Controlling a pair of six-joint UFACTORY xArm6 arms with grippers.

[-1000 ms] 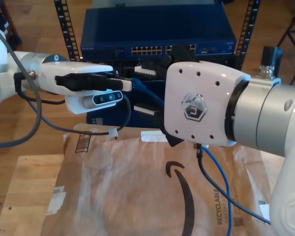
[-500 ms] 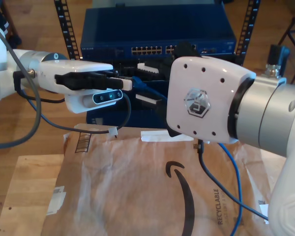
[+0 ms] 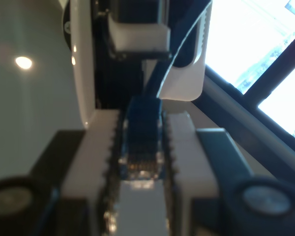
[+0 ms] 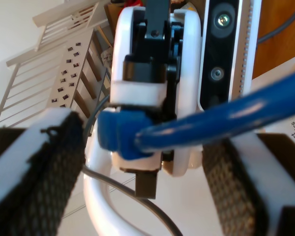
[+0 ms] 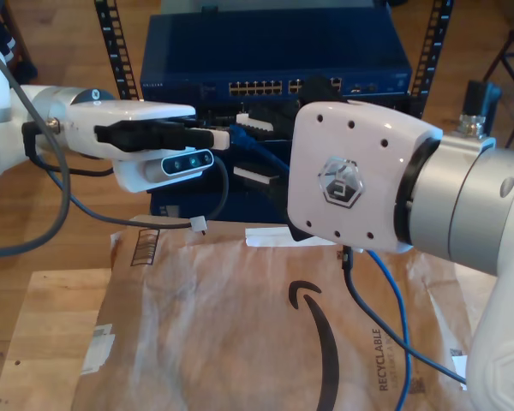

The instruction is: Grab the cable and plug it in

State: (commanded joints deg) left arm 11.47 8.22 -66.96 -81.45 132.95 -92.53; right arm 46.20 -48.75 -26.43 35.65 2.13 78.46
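Observation:
The cable [image 5: 400, 317] is thin and bright blue. It runs from the brown paper up behind the big white wrist to my first gripper [image 5: 226, 137], at the exterior view's left. That gripper is shut on the cable's plug [image 3: 140, 160], which sits between its white serrated fingers [image 3: 101, 147]. My second gripper [image 4: 145, 142], on the arm at the exterior view's right, faces the first one. It is partly open, and its dark-padded fingers [image 4: 44, 162] stand apart on either side of the cable [image 4: 201, 123] without touching it. In the exterior view the white wrist housing hides most of its fingers.
A dark blue network switch [image 5: 274, 43] with a row of ports [image 5: 261, 87] sits in a rack just behind both grippers. Perforated rack rails [image 5: 120, 43] stand at each side. Brown paper packaging [image 5: 231, 334] covers the table in front. A grey arm cable [image 5: 111, 218] hangs below the first arm.
My first gripper has lifted slightly and carried the plug a little toward the exterior view's right. The second arm's wrist has turned and shifted a bit.

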